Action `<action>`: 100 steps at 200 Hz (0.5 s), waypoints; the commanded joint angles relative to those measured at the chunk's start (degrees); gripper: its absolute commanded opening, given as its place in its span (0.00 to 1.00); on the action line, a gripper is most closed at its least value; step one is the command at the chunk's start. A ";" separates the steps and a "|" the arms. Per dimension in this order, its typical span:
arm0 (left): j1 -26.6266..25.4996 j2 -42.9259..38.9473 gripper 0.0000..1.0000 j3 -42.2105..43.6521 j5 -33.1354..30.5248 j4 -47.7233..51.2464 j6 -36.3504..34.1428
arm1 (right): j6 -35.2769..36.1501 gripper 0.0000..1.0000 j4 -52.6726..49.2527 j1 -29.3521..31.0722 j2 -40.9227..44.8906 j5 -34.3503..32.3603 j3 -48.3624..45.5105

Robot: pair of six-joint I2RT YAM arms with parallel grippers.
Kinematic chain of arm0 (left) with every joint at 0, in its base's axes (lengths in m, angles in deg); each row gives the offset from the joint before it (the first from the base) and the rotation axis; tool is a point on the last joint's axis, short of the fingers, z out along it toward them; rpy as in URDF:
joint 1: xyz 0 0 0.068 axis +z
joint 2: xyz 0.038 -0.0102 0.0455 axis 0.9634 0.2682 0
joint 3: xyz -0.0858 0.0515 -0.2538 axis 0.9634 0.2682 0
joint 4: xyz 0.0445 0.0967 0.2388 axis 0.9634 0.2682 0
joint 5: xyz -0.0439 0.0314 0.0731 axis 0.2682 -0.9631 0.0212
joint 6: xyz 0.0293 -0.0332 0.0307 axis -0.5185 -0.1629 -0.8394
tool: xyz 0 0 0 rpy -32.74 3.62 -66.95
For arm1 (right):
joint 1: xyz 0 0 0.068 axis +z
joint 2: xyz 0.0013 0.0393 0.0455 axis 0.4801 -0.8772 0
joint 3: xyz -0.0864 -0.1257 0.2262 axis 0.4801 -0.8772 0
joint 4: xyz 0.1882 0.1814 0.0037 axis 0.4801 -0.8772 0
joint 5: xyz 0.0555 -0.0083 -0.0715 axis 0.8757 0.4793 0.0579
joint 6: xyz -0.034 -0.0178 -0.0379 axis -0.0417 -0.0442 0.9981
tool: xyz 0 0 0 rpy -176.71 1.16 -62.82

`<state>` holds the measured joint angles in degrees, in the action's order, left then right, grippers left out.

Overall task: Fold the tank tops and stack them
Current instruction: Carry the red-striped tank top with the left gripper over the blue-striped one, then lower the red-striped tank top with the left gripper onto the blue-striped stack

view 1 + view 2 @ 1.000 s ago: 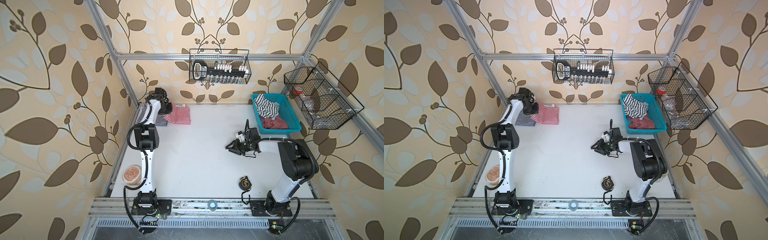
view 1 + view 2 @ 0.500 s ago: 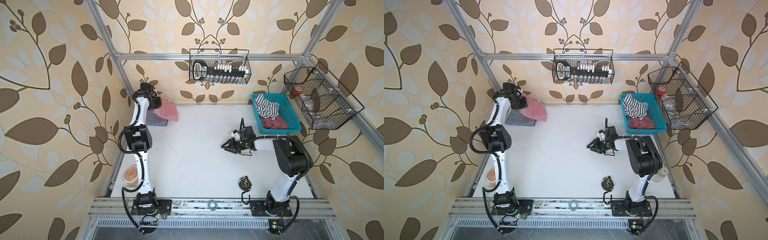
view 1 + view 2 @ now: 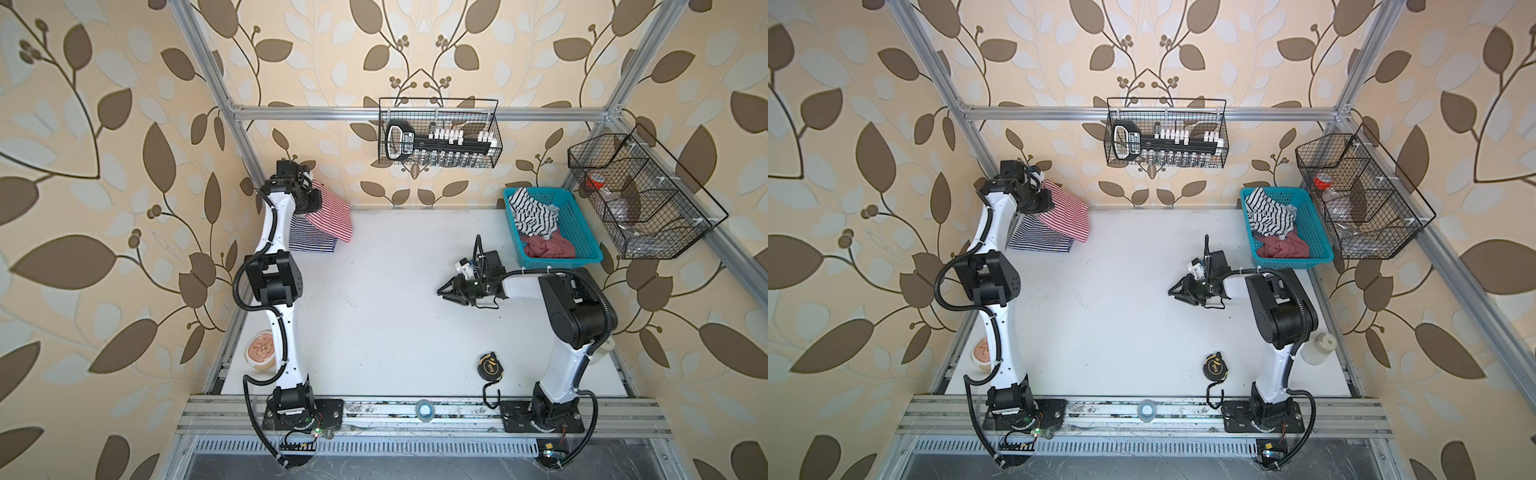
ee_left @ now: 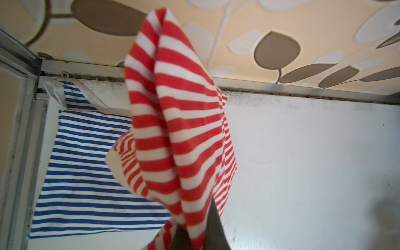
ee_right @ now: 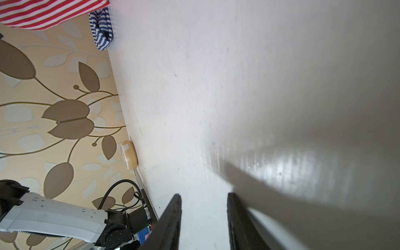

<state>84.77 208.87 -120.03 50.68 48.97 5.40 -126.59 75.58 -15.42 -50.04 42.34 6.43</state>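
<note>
Red tank top (image 3: 332, 214) clamped in L pincer (image 4: 197, 233) | R pincer (image 5: 203, 216) apart | I'd lay it flush on navy top (image 3: 309, 243), 10 o'clock

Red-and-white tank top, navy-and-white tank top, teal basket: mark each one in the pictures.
red-and-white tank top (image 4: 173, 129): left wrist view, on the hanging striped cloth.
navy-and-white tank top (image 4: 86, 173): left wrist view, on its flat striped body.
teal basket (image 3: 577, 224): in a top view, on its bare teal mesh.

The light is bright and soft, the table (image 5: 292, 168) shines white, and the close fingers (image 5: 171, 220) look blurry.
</note>
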 commanded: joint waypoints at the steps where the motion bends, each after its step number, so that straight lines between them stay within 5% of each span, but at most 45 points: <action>1: 3.40 -3.20 0.00 -0.96 1.23 -1.25 -2.37 | -0.12 0.37 -4.20 0.87 -3.48 -4.35 -0.35; 100: 9.24 3.57 0.00 6.40 7.04 -6.37 -5.23 | -0.35 0.37 -5.81 3.57 -7.65 -4.46 2.87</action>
<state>92.96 209.90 -113.57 54.02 44.62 2.78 -127.34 76.50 -12.77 -53.10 43.55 9.51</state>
